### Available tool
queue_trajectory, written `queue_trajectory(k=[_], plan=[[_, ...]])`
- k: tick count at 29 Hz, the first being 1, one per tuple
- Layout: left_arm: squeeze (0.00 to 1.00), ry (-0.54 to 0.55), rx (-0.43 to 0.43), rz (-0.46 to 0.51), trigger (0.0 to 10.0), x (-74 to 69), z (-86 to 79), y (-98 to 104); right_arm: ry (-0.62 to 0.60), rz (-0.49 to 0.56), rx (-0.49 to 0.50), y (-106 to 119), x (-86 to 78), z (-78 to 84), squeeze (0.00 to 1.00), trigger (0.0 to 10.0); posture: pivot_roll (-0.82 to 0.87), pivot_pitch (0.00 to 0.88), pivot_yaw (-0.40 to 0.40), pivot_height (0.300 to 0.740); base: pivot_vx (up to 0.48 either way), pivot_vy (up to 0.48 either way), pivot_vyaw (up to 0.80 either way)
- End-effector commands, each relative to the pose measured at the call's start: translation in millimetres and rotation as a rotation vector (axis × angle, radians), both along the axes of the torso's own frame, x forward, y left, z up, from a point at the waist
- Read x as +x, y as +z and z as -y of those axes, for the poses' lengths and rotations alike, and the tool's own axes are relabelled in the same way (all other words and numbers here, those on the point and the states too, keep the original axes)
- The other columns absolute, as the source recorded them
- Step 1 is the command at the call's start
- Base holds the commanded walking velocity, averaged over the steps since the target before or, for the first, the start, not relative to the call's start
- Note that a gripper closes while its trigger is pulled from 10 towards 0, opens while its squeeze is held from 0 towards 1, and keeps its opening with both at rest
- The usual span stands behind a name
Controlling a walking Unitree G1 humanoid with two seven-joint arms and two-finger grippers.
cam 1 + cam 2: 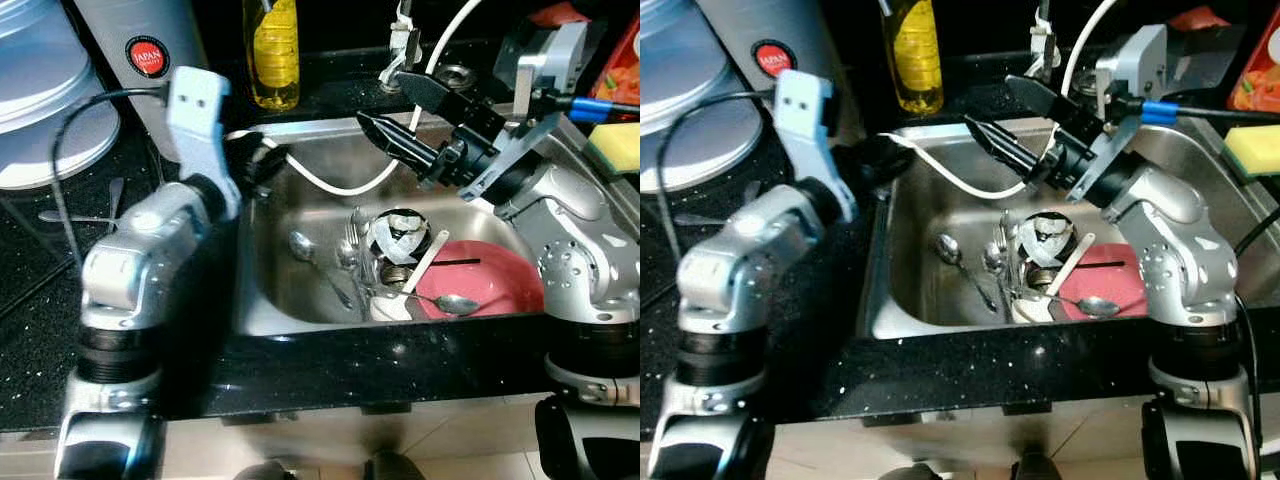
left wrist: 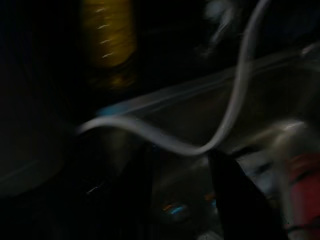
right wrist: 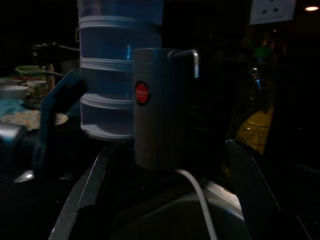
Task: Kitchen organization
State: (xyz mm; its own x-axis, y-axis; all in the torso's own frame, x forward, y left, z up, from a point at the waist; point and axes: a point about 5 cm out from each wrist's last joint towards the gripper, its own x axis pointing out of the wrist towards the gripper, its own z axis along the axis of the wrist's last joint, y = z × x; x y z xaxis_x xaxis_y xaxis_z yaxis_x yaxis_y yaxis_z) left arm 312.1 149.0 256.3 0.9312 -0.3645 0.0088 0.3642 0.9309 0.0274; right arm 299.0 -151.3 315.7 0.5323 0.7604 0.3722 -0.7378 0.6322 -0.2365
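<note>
1. Nearest you, the steel sink (image 1: 268,300) held the work: a red plate (image 1: 495,283) lay flat on its floor toward your right, with a white spatula (image 1: 424,264) leaning across its edge and one spoon (image 1: 455,303) resting on its near rim; a second spoon (image 1: 303,246) and a fork (image 1: 351,240) lay loose beside a crumpled foil-like cup (image 1: 397,236).
2. I judged the cutlery light, stiff and probably wet, so slippery; you would have done best pinching a handle mid-shaft, not the bowl; the plate looked rigid and awkward to lift flat, so its raised rim was the place to take hold.
3. Above the basin, your right gripper (image 1: 392,113) hung with its jaws spread apart and nothing between them; a white hose (image 1: 340,185) drooped just beneath it.
4. Your left gripper (image 1: 262,160) sat at the sink's far-left corner; I could not tell how its jaws stood.
5. Farthest back stood a yellow bottle (image 1: 272,52) and a grey canister (image 3: 159,115).
</note>
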Motion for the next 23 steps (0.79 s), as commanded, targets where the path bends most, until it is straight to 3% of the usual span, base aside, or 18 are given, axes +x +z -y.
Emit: queue_trajectory(k=[1,4,10,13,14,16,17,23], plan=[[0.0,0.116,0.06,-0.027,10.0,-2.1,-14.7,-6,0.0,0.014,0.004,0,-2.2,0.0,0.0,10.0,-0.03,0.098,0.101,0.74,0.0,0.0,0.0],[0.0,0.384,0.114,-0.02,10.0,-6.1,-41.1,-12,-0.001,0.007,0.006,-2,-1.3,-0.2,0.0,10.0,-0.02,0.096,0.097,0.74,0.0,0.0,0.0],[0.0,0.568,0.13,-0.045,10.0,-12.8,-63.6,-14,0.013,0.005,0.012,-3,-0.4,-3.6,0.0,10.0,-0.01,0.09,0.095,0.74,0.0,0.0,0.0],[0.0,0.589,0.122,-0.054,10.0,-16.7,-67.9,-13,0.013,0.007,0.01,-3,-0.3,-3.4,0.0,10.0,-0.01,0.092,0.096,0.74,0.0,0.0,0.0],[0.3,0.605,0.116,-0.045,10.0,-17.8,-70.7,-11,0.009,0.008,0.007,-2,-0.2,-2.6,0.0,10.0,-0.01,0.093,0.098,0.74,0.0,0.0,0.0],[0.3,0.617,0.113,-0.038,10.0,-18.4,-72.5,-10,0.006,0.008,0.006,-2,-0.1,-2.0,0.0,10.0,-0.01,0.093,0.098,0.74,0.0,0.0,0.0],[1.0,0.617,0.109,-0.029,10.0,-18.5,-74.7,-7,-0.003,0.008,0.007,-2,0.3,-0.8,0.0,10.0,-0.02,0.094,0.1,0.74,0.0,0.0,0.0],[1.0,0.641,0.11,-0.03,10.0,-17.9,-82.1,-4,-0.024,-0.014,0.033,-6,2.5,2.7,0.0,10.0,-0.02,0.096,0.103,0.74,0.0,0.0,0.0]])
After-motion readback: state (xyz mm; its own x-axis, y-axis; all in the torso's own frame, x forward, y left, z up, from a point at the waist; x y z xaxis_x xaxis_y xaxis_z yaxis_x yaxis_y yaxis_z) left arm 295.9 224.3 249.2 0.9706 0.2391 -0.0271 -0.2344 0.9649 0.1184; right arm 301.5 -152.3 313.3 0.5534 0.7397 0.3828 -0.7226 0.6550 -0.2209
